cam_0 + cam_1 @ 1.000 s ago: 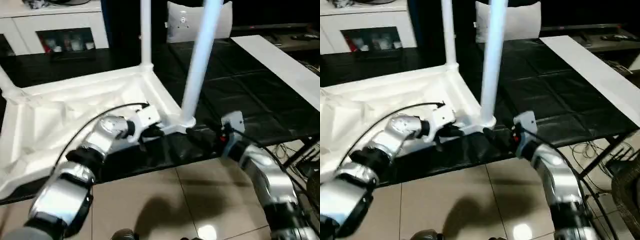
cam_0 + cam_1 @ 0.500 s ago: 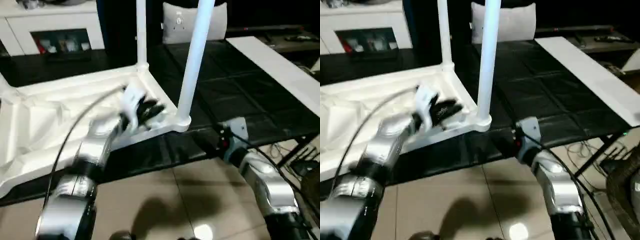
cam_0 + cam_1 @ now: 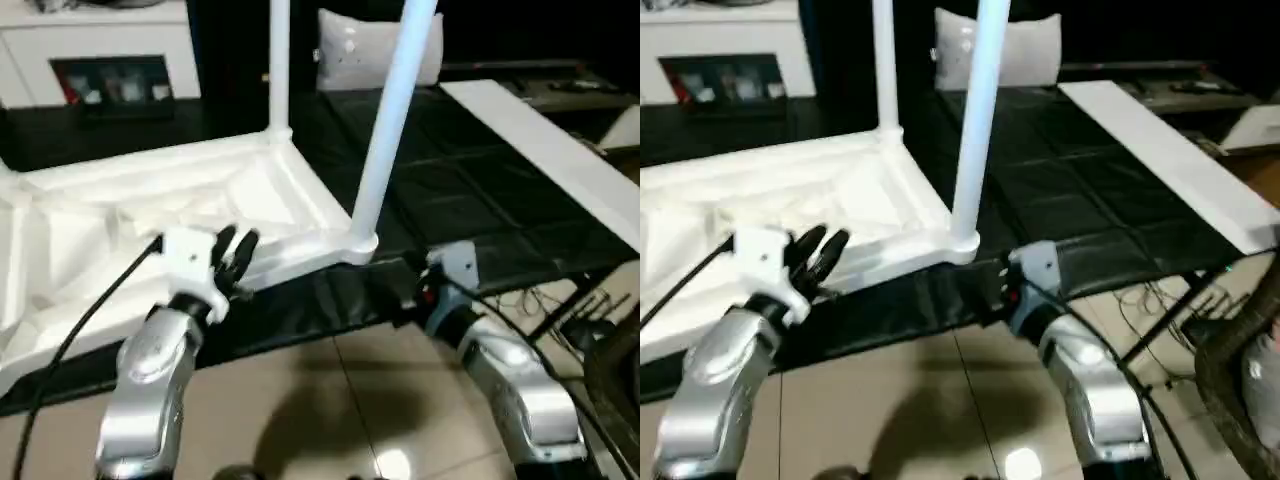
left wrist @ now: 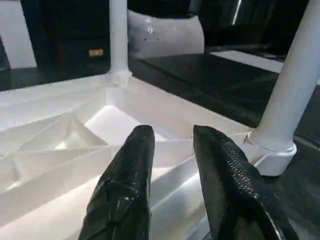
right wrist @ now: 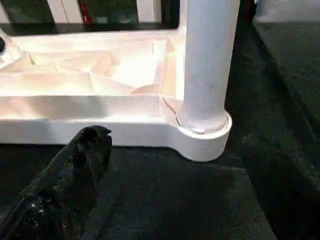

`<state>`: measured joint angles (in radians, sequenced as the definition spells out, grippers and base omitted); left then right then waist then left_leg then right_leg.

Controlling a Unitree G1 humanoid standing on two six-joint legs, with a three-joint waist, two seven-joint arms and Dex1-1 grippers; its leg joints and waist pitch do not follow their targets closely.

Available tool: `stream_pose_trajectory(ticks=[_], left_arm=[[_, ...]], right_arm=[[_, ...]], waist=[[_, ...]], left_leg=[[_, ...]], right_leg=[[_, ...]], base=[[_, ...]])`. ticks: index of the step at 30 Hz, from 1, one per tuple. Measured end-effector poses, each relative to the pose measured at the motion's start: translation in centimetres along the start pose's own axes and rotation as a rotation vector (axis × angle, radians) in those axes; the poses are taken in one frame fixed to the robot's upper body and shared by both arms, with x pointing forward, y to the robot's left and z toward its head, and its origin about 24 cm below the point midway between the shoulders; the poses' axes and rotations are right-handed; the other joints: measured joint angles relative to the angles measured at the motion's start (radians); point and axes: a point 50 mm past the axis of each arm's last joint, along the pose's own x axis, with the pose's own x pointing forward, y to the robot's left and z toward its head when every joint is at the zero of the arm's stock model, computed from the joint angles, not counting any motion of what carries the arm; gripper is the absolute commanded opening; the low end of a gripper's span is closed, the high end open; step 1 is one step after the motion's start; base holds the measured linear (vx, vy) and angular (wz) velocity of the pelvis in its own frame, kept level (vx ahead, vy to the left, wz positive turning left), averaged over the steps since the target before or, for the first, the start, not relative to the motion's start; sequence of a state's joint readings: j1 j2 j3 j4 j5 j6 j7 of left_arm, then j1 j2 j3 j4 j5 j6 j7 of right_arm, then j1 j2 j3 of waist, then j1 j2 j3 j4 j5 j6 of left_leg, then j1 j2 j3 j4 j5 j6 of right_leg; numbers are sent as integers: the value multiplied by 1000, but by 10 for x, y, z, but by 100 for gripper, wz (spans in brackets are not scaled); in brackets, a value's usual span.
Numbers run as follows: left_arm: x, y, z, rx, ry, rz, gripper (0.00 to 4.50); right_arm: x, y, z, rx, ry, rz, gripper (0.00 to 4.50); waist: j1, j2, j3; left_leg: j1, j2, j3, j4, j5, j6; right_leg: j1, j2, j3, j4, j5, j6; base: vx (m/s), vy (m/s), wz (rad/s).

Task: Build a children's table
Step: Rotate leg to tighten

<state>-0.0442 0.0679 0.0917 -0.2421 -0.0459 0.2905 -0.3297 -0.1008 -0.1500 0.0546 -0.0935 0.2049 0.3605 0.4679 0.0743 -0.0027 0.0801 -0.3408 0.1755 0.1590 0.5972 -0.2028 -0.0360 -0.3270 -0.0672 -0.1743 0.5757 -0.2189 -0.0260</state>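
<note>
The children's table lies upside down on a black surface, its white ribbed top [image 3: 120, 215] facing up. One leg [image 3: 388, 120] stands in the near right corner socket [image 3: 360, 245], and another leg [image 3: 278, 70] stands in the far corner. My left gripper [image 3: 236, 252] points forward just in front of the top's near edge. Its fingers [image 4: 135, 165] are open, with a gap between them and nothing in it. Low on the black surface, my right gripper [image 3: 985, 285] is just in front of the near right socket, open and apart from it. Two black fingers show in the right wrist view.
A white cabinet [image 3: 100, 50] with glass doors stands at the back left. A white cushion-like object [image 3: 360, 45] stands behind the legs. A flat white board [image 3: 540, 140] runs along the right of the black surface. Tiled floor [image 3: 330, 400] lies below my arms, with cables [image 3: 565, 300] at the right.
My left gripper has drawn away from the near right corner, moved left along the near edge, turned forward and opened. The right gripper has stayed low by the corner.
</note>
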Motion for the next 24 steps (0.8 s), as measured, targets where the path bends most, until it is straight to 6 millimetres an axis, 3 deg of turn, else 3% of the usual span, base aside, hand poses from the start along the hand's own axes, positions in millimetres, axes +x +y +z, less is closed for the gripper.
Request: stream_pose_trajectory(ticks=[1,2,3,4,5,7,8,9,10,11,12,13,14,15,16,18,20,21,22,24], left_arm=[[1,-1,4,5,-10,-2,147],[-1,0,4,2,-6,14,147],[-3,1,0,-11,16,25,147],[-7,1,-6,-21,45,35,147],[-8,2,-7,-18,57,42,147],[-8,1,1,12,36,27,147],[-8,1,2,18,35,24,147],[-11,2,0,27,50,29,147],[-15,7,-2,44,73,43,147],[-15,8,-2,51,76,45,147],[-14,7,-1,56,73,40,147],[-15,6,0,58,72,34,147],[-15,5,0,58,75,32,147],[-15,4,-1,57,77,28,147],[-15,2,-1,54,75,21,147],[-15,-6,-5,26,90,-13,147],[-14,-8,-1,13,68,-53,147],[-15,-6,0,11,61,-67,176],[-17,-4,1,10,55,-85,182],[-21,-1,3,11,49,-109,188]], right_arm=[[-3,0,-1,-3,2,7,450],[-2,2,0,-6,1,26,450],[-2,3,-1,-5,5,39,450],[-2,4,-1,-8,8,54,450],[-2,6,-1,-6,6,67,450],[-3,6,-3,-11,18,86,450],[-3,7,-5,-8,25,92,450],[-2,12,-6,-8,28,115,450],[1,17,-4,-15,17,144,450],[1,17,-3,-20,9,148,450],[1,16,-2,-23,2,146,450],[1,14,-1,-23,-13,141,450],[1,14,-1,-24,-23,141,450],[0,13,-2,-28,-22,143,450],[-1,9,-3,-30,-13,137,450],[-6,0,-13,-27,34,114,450],[-8,-4,-15,-27,42,104,450],[-8,-3,-14,-28,33,108,450],[-7,-2,-13,-23,26,118,450],[-7,-2,-12,-16,20,122,450]], waist=[[3,-22,-7],[6,-42,-9],[7,-31,-5],[10,-18,-2],[7,-5,-1],[5,18,-2],[2,18,-2],[-15,16,-3],[-34,11,-7],[-43,9,-11],[-46,5,-15],[-43,-7,-22],[-42,-17,-28],[-42,-34,-34],[-36,-70,-35],[-22,-55,-37],[-18,-54,-36],[-17,-53,-36],[-20,-48,-33],[-26,-46,-29]], left_leg=[[-11,-24,-7,6,0,1],[-10,-39,-17,14,-3,2],[-4,-38,-25,62,-32,11],[-12,-32,-54,152,-52,28],[-12,-28,-61,190,-69,27],[2,-16,-57,128,-115,14],[1,-17,-61,123,-114,18],[8,-34,-89,106,-108,27],[12,-63,-122,94,-101,40],[18,-77,-141,90,-103,43],[24,-87,-145,89,-106,48],[29,-97,-133,85,-110,51],[30,-112,-123,81,-112,52],[30,-132,-113,78,-113,53],[26,-161,-99,84,-120,49],[30,-153,-98,79,-120,45],[28,-140,-98,76,-116,24],[25,-134,-99,75,-114,20],[24,-124,-99,74,-111,15],[24,-116,-97,73,-109,13]], right_leg=[[3,-17,30,72,-58,10],[-1,-28,39,83,-65,14],[6,-33,18,76,-65,14],[34,-41,-7,75,-65,14],[49,-52,-35,69,-67,18],[75,-58,-81,59,-74,31],[83,-55,-86,48,-75,33],[80,-30,-66,40,-95,18],[65,-1,-6,92,-123,-9],[47,17,27,147,-131,-9],[20,34,56,184,-133,-7],[-27,40,83,194,-125,3],[-64,33,96,183,-105,16],[-89,20,117,135,-71,20],[-93,-5,151,92,27,34],[-89,4,156,85,25,25],[-87,14,149,73,33,17],[-85,17,142,63,39,8],[-79,25,133,45,46,-4],[-72,27,128,33,54,-11]], base=[[-34,29,36],[15,-38,60],[88,-33,40],[88,-33,40],[105,52,45],[90,81,73],[90,44,81],[147,36,68],[147,36,68],[174,45,71],[145,7,52],[145,7,52],[116,-15,12],[94,-53,5],[94,-53,5],[72,-72,-2],[33,-32,-3],[0,0,0],[0,0,0],[-33,-8,3]])
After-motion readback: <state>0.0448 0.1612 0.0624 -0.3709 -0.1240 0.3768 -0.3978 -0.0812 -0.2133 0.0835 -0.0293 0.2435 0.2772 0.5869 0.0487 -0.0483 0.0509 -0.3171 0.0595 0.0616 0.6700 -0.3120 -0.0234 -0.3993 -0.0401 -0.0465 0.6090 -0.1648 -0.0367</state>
